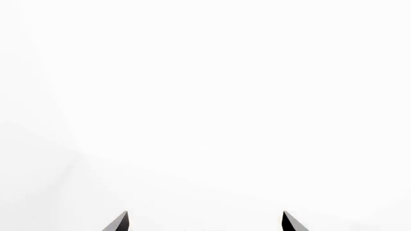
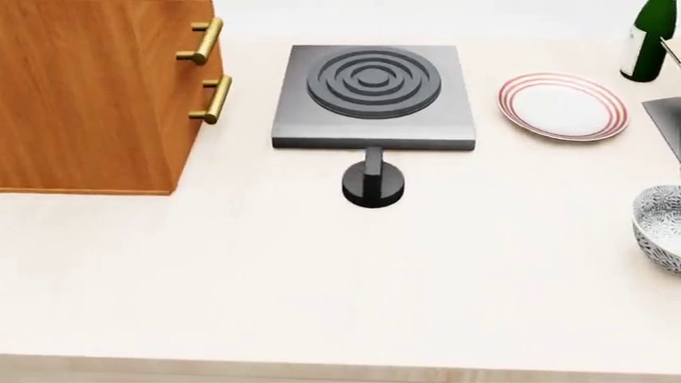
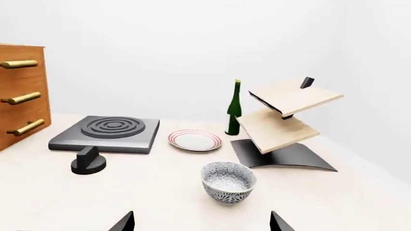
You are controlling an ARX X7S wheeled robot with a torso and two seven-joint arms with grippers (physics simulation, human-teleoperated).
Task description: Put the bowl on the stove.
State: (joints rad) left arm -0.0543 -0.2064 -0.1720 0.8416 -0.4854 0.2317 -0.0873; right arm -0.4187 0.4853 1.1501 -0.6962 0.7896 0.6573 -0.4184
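Note:
The bowl [image 3: 228,182], white with a grey-blue floral pattern, stands upright on the counter ahead of my right gripper [image 3: 201,222]. That gripper is open, its two dark fingertips wide apart with nothing between them. In the head view the bowl [image 2: 662,227] is cut off by the right edge. The stove [image 2: 371,94], a dark-grey slab with a ringed burner, sits at the back middle; the right wrist view shows the stove [image 3: 108,133] to the bowl's far left. My left gripper [image 1: 205,222] is open and faces only blank white. Neither gripper shows in the head view.
A black round knob [image 2: 372,182] stands in front of the stove. A red-rimmed white plate [image 2: 562,105] lies right of it, a green bottle [image 2: 647,40] behind. A wooden drawer cabinet [image 2: 96,96] fills the back left. A tilted wooden shelf rack [image 3: 286,120] stands beyond the bowl.

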